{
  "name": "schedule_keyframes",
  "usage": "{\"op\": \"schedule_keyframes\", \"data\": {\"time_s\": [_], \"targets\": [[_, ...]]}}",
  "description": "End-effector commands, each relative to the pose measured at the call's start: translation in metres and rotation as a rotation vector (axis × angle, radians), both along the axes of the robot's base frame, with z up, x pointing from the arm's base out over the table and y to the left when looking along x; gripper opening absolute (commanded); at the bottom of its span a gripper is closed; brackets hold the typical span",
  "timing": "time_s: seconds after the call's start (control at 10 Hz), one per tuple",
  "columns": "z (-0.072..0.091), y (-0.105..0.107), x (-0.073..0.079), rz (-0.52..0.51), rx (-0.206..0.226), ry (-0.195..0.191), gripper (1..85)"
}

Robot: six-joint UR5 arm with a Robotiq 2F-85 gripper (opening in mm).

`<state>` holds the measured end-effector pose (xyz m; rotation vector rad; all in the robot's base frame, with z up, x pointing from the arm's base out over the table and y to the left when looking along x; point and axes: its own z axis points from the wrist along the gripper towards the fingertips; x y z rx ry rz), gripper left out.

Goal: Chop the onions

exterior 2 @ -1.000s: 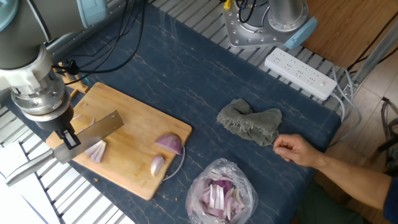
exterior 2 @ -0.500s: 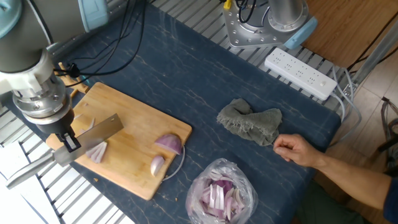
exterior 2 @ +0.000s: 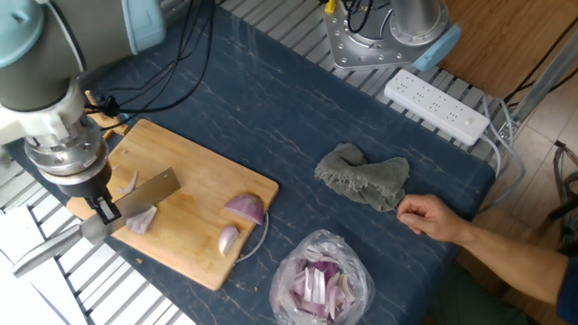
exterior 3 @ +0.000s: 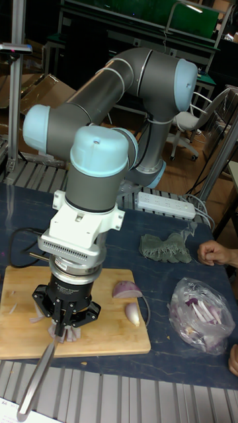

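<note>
A purple onion wedge [exterior 2: 246, 208] [exterior 3: 125, 289] lies on the wooden cutting board [exterior 2: 185, 167] [exterior 3: 106, 337], with a smaller pale wedge [exterior 2: 228, 239] [exterior 3: 133, 314] beside it. A third onion piece [exterior 2: 140, 219] lies under the knife blade [exterior 2: 146, 190], with a small sliver [exterior 2: 127, 181] just behind it. My gripper [exterior 2: 101, 209] [exterior 3: 64, 325] is over the board's left end, shut on the knife. The knife handle [exterior 2: 47, 248] [exterior 3: 36, 380] sticks out past the board's edge. In the tall fixed view my gripper hides part of the third piece.
A clear bag of chopped onion slivers [exterior 2: 318, 280] [exterior 3: 198, 317] lies right of the board. Behind it are a grey-green cloth [exterior 2: 363, 178] [exterior 3: 165, 248], a person's hand [exterior 2: 433, 218] [exterior 3: 215, 252] and a white power strip [exterior 2: 436, 106] [exterior 3: 165, 205]. Black cables [exterior 2: 153, 63] trail behind the board.
My gripper and the knife have shifted slightly right and down in the picture, closer onto the left onion piece. The other wedges, bag and hand have not moved.
</note>
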<state>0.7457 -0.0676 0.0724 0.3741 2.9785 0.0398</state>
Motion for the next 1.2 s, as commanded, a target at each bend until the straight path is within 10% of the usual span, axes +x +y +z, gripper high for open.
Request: {"op": "schedule_keyframes", "data": {"time_s": [0.0, 0.7, 1.1], "targets": [[-0.006, 0.009, 0.0, -0.003, -0.008, -0.03, 1.0], [0.028, 0.038, -0.026, 0.038, 0.054, 0.002, 1.0], [0.026, 0.019, -0.021, 0.111, -0.016, 0.0, 1.0]]}}
